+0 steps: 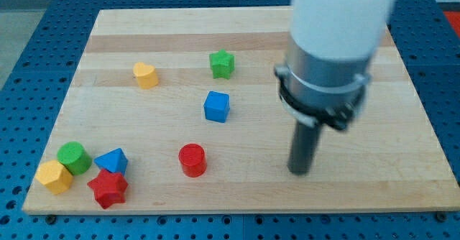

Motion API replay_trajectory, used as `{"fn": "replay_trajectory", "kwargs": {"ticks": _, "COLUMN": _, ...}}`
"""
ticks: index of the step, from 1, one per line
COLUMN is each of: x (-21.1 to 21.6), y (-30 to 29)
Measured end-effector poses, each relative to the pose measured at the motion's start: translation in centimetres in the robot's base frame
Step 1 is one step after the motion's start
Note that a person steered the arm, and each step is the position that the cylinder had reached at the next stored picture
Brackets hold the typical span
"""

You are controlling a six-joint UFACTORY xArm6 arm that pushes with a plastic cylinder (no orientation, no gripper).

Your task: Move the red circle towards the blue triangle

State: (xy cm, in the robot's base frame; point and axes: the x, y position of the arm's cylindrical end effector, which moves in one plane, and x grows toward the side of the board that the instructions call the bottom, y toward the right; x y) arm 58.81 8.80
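One camera watched me from high in front of the tabletop (237, 190), facing down at a slant across its near edge toward the far edge. It stood close enough that the tabletop filled nearly the whole width, all four corners just inside. My arm (334, 46) loomed large near the far right corner.

The wooden table (251, 190) carries eight blocks: four near its bottom-left corner (yellow hexagon (54, 176), green circle (73, 157), blue triangle (112, 160), red star (108, 188)), others nearer the middle.
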Motion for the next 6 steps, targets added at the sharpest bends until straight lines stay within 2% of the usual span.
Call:
{"fn": "replay_trajectory", "kwargs": {"ticks": 1, "x": 1.4, "y": -2.5}}
{"fn": "replay_trajectory", "kwargs": {"ticks": 4, "x": -1.5, "y": -14.8}}
{"fn": "replay_trajectory", "kwargs": {"ticks": 6, "x": -2.3, "y": -18.5}}
